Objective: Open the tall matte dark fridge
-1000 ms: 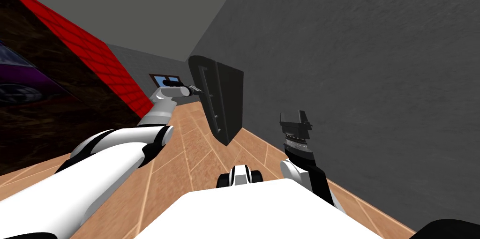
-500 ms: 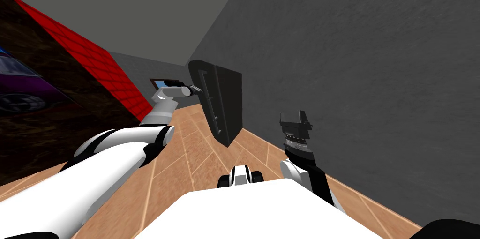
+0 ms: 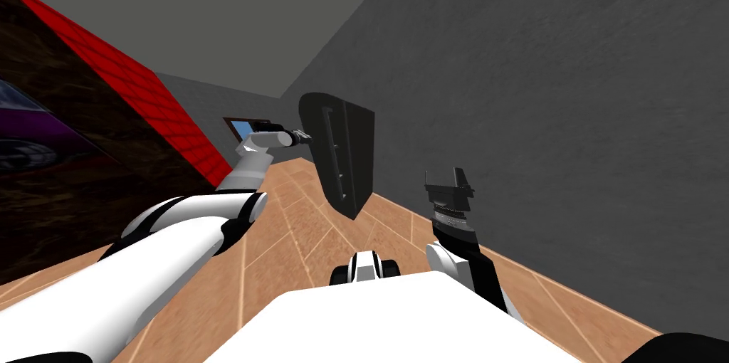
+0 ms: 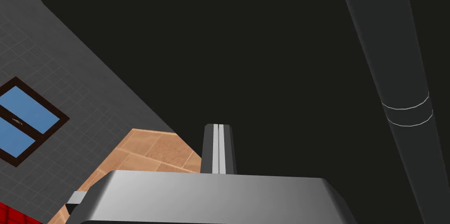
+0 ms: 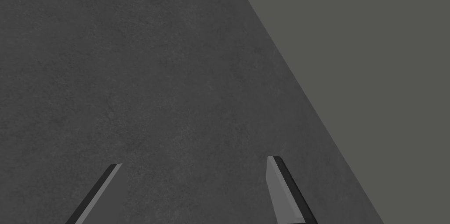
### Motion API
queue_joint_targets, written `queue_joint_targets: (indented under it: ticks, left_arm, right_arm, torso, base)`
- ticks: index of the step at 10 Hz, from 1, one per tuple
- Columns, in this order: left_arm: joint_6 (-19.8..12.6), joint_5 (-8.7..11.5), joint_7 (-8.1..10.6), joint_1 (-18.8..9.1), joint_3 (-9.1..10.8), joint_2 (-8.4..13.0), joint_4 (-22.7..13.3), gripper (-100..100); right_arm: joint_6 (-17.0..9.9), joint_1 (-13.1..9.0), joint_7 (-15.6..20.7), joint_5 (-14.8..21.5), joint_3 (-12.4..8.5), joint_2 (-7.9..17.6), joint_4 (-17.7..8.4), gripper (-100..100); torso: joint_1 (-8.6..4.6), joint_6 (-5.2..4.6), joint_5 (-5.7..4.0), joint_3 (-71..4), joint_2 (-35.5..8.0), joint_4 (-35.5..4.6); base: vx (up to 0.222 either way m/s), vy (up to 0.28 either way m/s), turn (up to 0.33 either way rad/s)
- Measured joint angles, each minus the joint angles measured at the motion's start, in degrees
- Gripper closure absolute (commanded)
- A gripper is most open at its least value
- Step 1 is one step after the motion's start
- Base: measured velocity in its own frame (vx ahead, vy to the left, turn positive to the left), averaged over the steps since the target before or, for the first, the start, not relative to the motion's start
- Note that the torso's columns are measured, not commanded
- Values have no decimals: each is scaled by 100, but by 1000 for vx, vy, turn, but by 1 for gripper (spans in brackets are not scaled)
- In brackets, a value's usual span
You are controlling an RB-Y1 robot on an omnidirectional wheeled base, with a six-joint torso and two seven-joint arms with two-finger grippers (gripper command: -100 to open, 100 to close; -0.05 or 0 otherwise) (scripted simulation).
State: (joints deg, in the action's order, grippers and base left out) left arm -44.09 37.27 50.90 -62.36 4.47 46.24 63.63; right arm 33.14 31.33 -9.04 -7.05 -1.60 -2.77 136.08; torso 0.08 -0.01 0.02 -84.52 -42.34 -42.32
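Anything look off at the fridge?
One thing: the left gripper has its fingers pressed shut on nothing, beside the handle of the fridge rather than around it. The fridge's lean in the head view is the camera's slant.

The left arm [image 3: 178,241] comprises rounded white shells separated by black joint bands, tapering to a light grey forearm [image 3: 250,156] and a small dark left gripper [image 3: 306,137] with two thin grey fingers [image 4: 223,146] on a grey block. The right arm [image 3: 475,265] is a black link on a rounded white joint, carrying a ribbed silver collar [image 3: 448,218] beneath the dark, box-shaped right gripper [image 3: 445,177]. Its fingers [image 5: 281,190] are flat light grey blades with dark edges.
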Motion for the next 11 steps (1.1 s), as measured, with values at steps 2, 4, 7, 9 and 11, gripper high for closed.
queue_joint_targets:
  ticks: [2, 4, 7, 9, 11]
  left_arm:
    - [-35, 127, -40, -45, -54, -57, 36, 100]
    - [-95, 243, -41, -32, -108, -136, 197, 100]
    - [-170, 492, -124, -63, -185, -219, 331, 100]
    - [-238, 686, -168, -39, -231, -272, 501, 100]
    - [-227, 741, -197, -26, -254, -309, 517, -100]
  right_arm:
    - [0, 1, 0, 0, 0, 0, 0, 0]
    - [0, 1, 0, 0, 1, -1, 0, 0]
    - [0, 1, 0, 0, 0, -1, 0, 0]
    - [0, 0, 0, 0, 0, 0, 0, 0]
    - [0, 1, 0, 0, 2, -3, 0, 0]
  torso:
    - [-9, -1, -3, -12, 16, 7]
    - [-29, 3, -6, -1, 1, 1]
    - [-14, 3, 1, -11, 14, 7]
    - [2, 0, 0, 3, -6, -2]
    - [-71, -1, -20, -14, 23, 7]
  base:
    - [-104, 354, -68]
    - [-104, 279, -45]
    - [-95, 329, -63]
    - [-132, 320, -68]
    - [-8, 20, -42]
